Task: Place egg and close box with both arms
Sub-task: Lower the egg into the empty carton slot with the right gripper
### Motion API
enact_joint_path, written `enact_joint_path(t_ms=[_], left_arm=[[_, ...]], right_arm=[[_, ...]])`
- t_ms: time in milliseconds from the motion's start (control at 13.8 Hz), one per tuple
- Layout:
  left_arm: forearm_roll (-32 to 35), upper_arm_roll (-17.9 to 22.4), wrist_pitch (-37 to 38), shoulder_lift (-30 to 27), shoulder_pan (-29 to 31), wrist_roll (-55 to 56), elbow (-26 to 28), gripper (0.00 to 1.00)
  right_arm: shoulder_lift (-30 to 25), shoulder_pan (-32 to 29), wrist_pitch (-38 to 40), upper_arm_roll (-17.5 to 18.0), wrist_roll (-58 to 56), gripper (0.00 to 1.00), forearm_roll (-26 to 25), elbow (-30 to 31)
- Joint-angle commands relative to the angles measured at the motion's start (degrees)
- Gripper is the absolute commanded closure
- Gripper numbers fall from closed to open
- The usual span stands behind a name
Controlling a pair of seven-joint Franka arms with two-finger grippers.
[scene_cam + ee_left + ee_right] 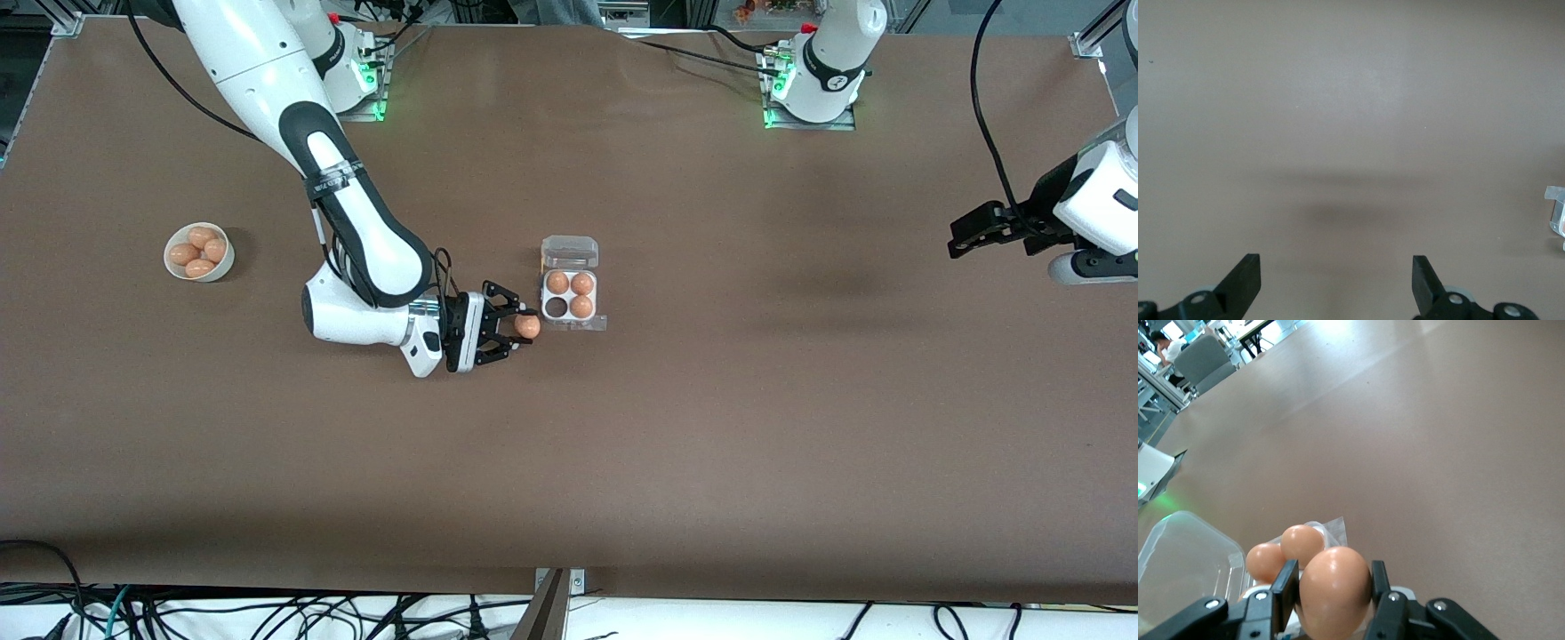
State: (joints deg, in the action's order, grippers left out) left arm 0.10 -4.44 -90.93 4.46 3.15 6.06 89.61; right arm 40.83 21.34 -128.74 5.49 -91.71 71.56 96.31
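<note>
My right gripper [523,328] is shut on the orange-brown egg [528,327], held just beside the box's empty cell at the corner toward the right arm's end. In the right wrist view the egg [1334,590] sits between the two black fingers [1286,590]. The box [570,296] lies at mid-table with its clear lid [570,252] open and three eggs [569,284] in its cells. Two of these eggs show in the right wrist view [1301,543] with the lid [1185,563]. My left gripper [965,238] is open and waits over the left arm's end of the table, its fingers [1245,279] wide apart.
A round white bowl [177,267] holding several more eggs stands toward the right arm's end of the table. A corner of the box [1556,212] shows at the edge of the left wrist view. The brown tabletop [711,427] is bare around the box.
</note>
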Motion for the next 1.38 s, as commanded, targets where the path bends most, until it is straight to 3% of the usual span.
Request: enact_joint_path(t_ms=[0,1303], left_arm=[[-0.6,0.0,0.8,0.2,0.4,-1.3,-0.6,0.00],[-0.6,0.0,0.8,0.2,0.4,-1.3,-0.6,0.00]], right_arm=[[0.9,1.6,-1.3,0.2,-0.1,0.71,4.2,0.5],[-4.2,4.8,-0.6,0.5,-2.6,0.72,5.7,5.9]])
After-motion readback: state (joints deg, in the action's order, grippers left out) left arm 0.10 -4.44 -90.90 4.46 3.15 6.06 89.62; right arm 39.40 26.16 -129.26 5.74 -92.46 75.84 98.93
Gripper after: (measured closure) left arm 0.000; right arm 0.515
